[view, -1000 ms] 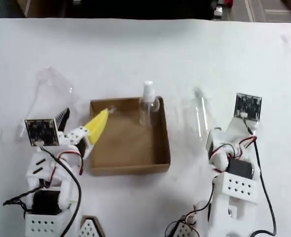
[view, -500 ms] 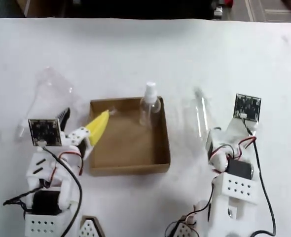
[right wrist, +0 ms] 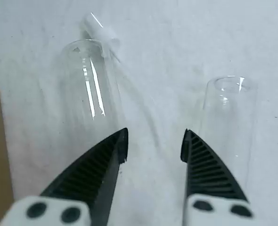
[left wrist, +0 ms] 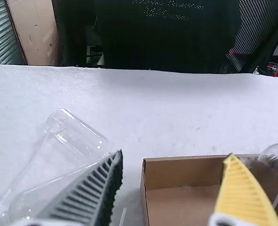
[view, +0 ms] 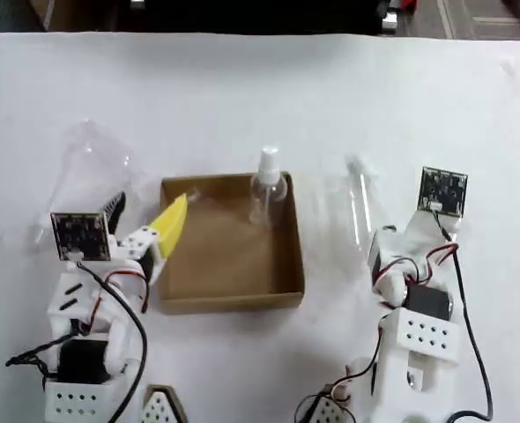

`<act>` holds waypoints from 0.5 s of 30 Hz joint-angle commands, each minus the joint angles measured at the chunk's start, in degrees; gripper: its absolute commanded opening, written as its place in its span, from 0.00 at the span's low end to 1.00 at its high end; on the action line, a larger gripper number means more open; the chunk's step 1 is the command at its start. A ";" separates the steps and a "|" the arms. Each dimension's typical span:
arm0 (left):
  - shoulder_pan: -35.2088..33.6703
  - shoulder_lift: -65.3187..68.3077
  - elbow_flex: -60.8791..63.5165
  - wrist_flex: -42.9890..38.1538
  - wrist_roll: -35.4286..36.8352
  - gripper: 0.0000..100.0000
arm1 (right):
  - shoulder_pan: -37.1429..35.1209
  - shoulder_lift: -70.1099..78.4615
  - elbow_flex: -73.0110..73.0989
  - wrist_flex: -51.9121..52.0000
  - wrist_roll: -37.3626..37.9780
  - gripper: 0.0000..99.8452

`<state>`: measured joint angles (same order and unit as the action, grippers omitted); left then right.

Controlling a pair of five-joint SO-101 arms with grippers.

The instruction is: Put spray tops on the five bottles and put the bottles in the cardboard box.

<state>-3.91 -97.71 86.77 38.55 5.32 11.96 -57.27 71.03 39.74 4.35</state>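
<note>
The cardboard box [view: 232, 300] lies on the table between the two arms. A clear bottle with a white spray top [view: 267, 187] stands upright in its far right corner. My left gripper [view: 150, 204] is open over the box's left wall, its yellow finger [left wrist: 242, 193] above the box [left wrist: 186, 164] and its grey finger [left wrist: 94, 190] outside. Clear uncapped bottles [left wrist: 59, 150] lie just beyond it. My right gripper [right wrist: 153, 143] is open low over the table. It points between two lying uncapped bottles, with a loose spray top by them.
The white table [view: 269, 88] runs bare to its far edge. Clear bottles [view: 92, 163] lie left of the box, and others [view: 357, 198] lie right of it. Both arm bases [view: 84, 370] stand at the near edge.
My left gripper has turned slightly, its yellow fingertip drawing back a little toward the box's left wall. The right arm and the bottle in the box have stayed put.
</note>
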 commanded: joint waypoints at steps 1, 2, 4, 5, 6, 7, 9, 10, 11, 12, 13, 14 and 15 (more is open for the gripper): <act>0.22 -0.48 -0.79 -1.41 -0.44 0.31 | 0.40 -0.92 -0.09 -1.27 0.09 0.16; 0.13 -0.57 -0.79 -1.32 -0.44 0.31 | 0.40 -0.92 0.18 -1.71 0.09 0.16; -0.40 -0.57 -1.05 -1.23 -0.44 0.29 | 0.40 -0.92 0.88 -3.30 0.09 0.16; -1.19 -0.57 -1.58 -1.14 -0.44 0.27 | 0.40 -0.92 1.23 -4.09 0.09 0.16; -2.15 -0.57 -1.93 -1.05 -0.44 0.23 | 0.40 -0.92 1.49 -4.62 0.09 0.16; -2.86 -0.57 -2.46 -0.79 -0.44 0.19 | 0.40 -0.92 1.58 -4.97 0.09 0.16; -4.26 -0.57 -2.90 -0.79 -0.79 0.13 | 0.40 -0.92 1.76 -5.14 0.09 0.16; -4.88 -0.57 -2.99 -0.79 -0.79 0.10 | 0.40 -0.92 1.76 -5.14 0.09 0.16; -5.41 -0.57 -2.99 -0.97 -0.79 0.09 | 0.40 -0.92 1.76 -5.14 0.09 0.16; -5.67 -0.57 -2.99 -1.05 -0.79 0.07 | 0.40 -0.92 1.76 -5.14 0.09 0.16; -5.67 -0.57 -2.99 -1.05 -0.79 0.07 | 0.40 -0.92 1.76 -5.14 0.09 0.16; -5.67 -0.57 -2.99 -1.05 -0.88 0.07 | 0.40 -0.92 1.76 -5.14 0.09 0.16; -5.67 -0.57 -2.99 -0.97 -0.88 0.07 | 0.40 -0.92 1.76 -5.14 0.09 0.16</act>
<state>-8.66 -97.71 86.68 38.55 5.14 11.96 -57.27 73.05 35.78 4.35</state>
